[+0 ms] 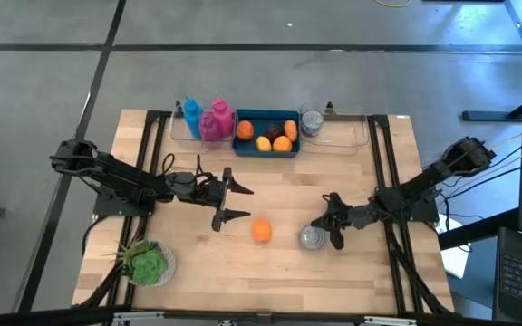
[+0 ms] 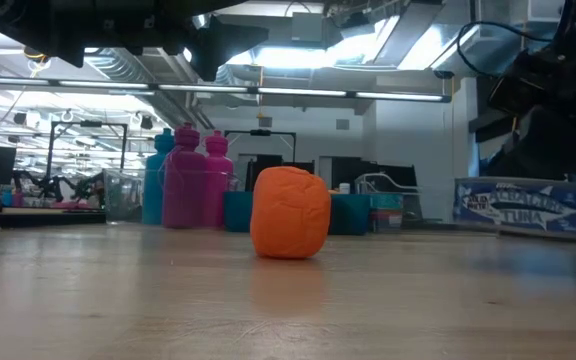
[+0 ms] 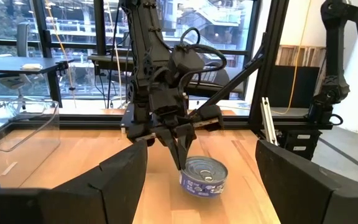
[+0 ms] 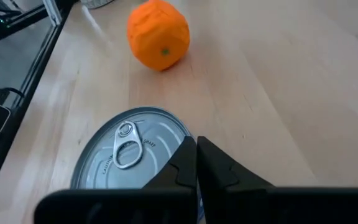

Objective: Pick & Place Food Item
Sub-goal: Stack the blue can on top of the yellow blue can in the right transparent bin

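Observation:
An orange fruit (image 1: pixel 261 230) (image 2: pixel 290 212) (image 4: pixel 158 33) lies on the wooden table near its middle. To its right stands a tuna can (image 1: pixel 312 238) (image 3: pixel 204 176) (image 4: pixel 132 155), upright, with its pull-tab lid up. My right gripper (image 1: pixel 333 224) (image 4: pixel 196 163) is shut. Its fingers slant down over the can's right-hand rim. My left gripper (image 1: pixel 241 203) is open, left of the orange and slightly farther back, and touches nothing. In the left wrist view its two fingers (image 3: pixel 114 180) frame the can and the right arm. My right gripper has its shut fingertips (image 3: pixel 180 163) at the rim of the tuna can's lid (image 4: pixel 166 134), coming slanting from above and from the table's right. I cannot tell whether they touch the lid or hover just above it. The can stands flat on the table.
At the table's far edge are a blue bin (image 1: pixel 266 151) with oranges and a dark fruit, a clear tray (image 1: pixel 347 140) holding another can (image 1: pixel 312 122), and blue (image 1: pixel 192 118) and pink bottles (image 1: pixel 217 120). A green plant (image 1: pixel 148 263) sits at the near left corner.

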